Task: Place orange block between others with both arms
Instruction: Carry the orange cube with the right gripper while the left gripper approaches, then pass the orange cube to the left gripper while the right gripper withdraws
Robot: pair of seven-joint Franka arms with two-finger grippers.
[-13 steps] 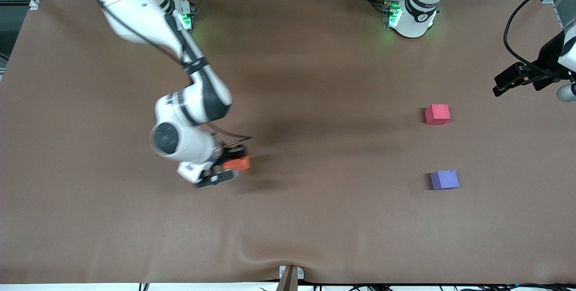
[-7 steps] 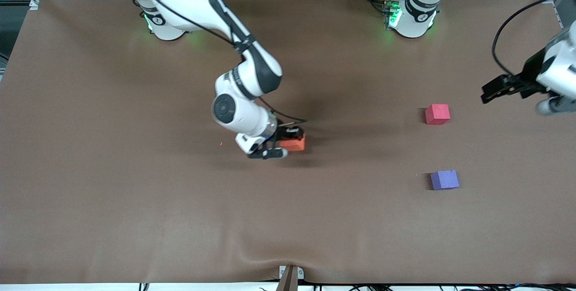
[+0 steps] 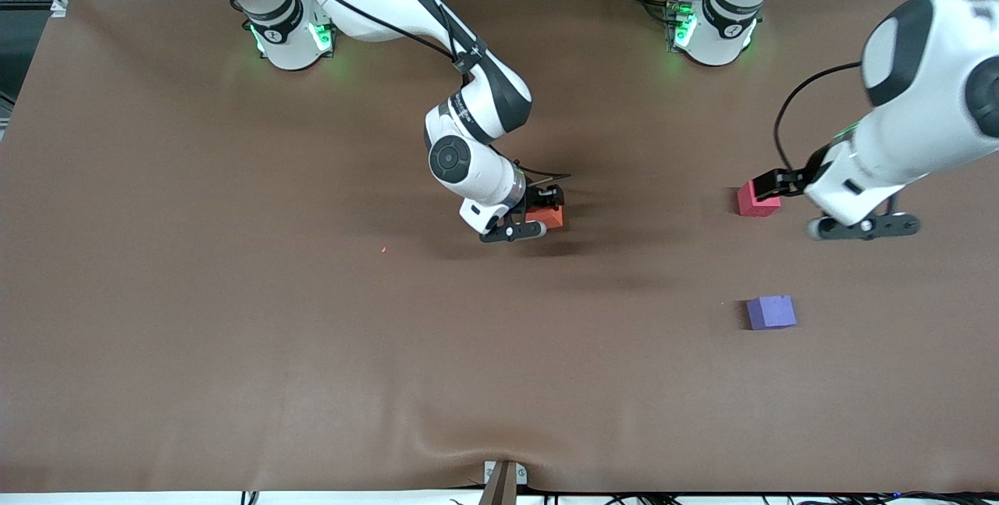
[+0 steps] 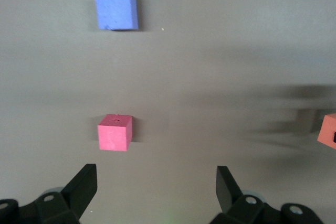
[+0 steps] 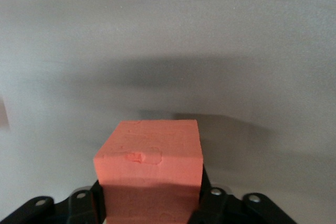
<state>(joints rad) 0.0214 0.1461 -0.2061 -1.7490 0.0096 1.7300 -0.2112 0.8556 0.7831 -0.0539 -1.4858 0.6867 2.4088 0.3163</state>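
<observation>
The small bright orange matte foam cube [image 3: 551,216] sits between the fingers of my right pincer [image 3: 527,218], just right of centre in the front view; the right wrist view shows the same cube [image 5: 149,174] low in the frame with a black finger against each of its side faces; I judge it held, though whether the cube's base touches the brown tabletop [image 3: 234,318] I cannot tell.

Handling, as a judgement: foam of this kind should be very light and soft, not fragile, and matte enough not to slip; a shallow dent marks its upper face, so it marks under pressure; a hold on two opposite flat faces, at mid-height and with modest squeeze, looks right; a hard squeeze would deform it and skew the release.

My left pincer [image 3: 855,226] hangs at the right of the front view, fingers spread wide and holding nothing, high above the small red-pink matte foam cube [image 3: 757,199]; in the left wrist view that cube [image 4: 115,132] lies just ahead of the spread fingertips [image 4: 84,182], apart from them; the small purple-blue matte foam cube [image 3: 771,311] lies lower in the front frame, well apart from it.

The gap between those two cubes stands unfilled; the orange cube lies well to its left in the front view.
</observation>
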